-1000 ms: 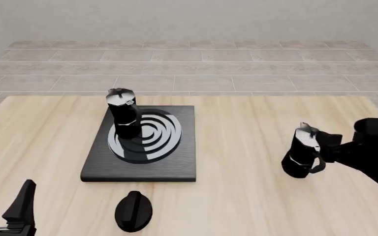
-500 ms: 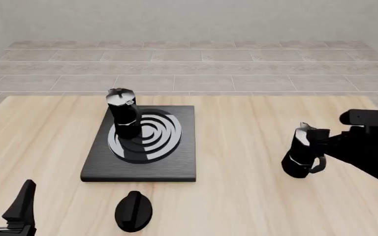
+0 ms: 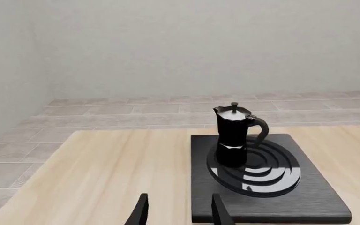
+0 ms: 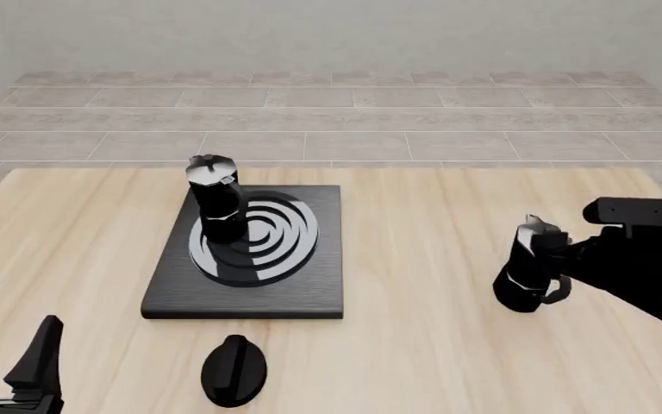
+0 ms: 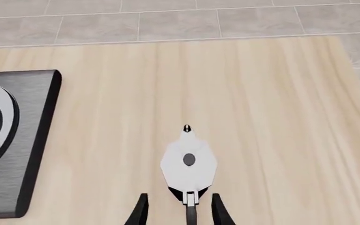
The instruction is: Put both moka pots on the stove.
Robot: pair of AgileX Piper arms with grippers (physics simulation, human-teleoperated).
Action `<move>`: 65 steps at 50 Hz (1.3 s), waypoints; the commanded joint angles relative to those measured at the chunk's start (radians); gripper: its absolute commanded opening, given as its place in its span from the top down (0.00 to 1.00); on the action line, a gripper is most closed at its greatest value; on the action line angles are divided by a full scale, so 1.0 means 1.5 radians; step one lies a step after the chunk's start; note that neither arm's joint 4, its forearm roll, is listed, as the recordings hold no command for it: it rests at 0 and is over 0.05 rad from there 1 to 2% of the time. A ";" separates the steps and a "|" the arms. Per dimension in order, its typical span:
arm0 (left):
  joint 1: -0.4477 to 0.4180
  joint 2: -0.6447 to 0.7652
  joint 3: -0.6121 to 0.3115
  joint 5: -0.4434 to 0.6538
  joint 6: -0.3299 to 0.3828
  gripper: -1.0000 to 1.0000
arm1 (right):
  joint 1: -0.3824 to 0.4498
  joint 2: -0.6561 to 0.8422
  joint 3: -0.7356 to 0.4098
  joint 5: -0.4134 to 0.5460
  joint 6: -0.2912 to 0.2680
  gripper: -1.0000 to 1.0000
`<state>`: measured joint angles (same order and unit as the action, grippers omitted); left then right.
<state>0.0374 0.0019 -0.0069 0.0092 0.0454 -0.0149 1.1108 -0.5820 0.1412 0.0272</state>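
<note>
Moka pot (image 5: pixel 189 164) handle sits between the right gripper (image 5: pixel 178 211) (fingers apart), clearest from its wrist.

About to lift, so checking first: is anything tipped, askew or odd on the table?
Nothing stands out. One moka pot stands upright on the stove; the other pot stands upright on the table, the right gripper straddling its handle.

Both arms are plain matte black — no cables, screws or markings show. The right arm (image 4: pixel 641 267) is a chunky, rounded link topped by a small boxy block. Each pincer has two slim, tapered black fingers (image 5: pixel 141 211), the left pincer (image 4: pixel 9 362) blade-like.
</note>
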 commanded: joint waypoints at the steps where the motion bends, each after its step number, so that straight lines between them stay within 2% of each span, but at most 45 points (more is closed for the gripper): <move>1: 0.001 0.000 0.000 -0.001 -0.001 0.00 | -0.001 0.024 0.013 -0.023 -0.004 0.00; 25: 0.000 0.000 0.001 -0.001 0.004 0.00 | -0.020 0.075 0.032 -0.071 -0.010 0.00; 65: 0.000 0.000 0.001 -0.001 0.008 0.00 | -0.018 0.142 0.060 -0.131 -0.008 0.00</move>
<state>0.0367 0.0024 -0.0049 0.0085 0.0573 -0.0387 1.2989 -0.4965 -0.0356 0.0178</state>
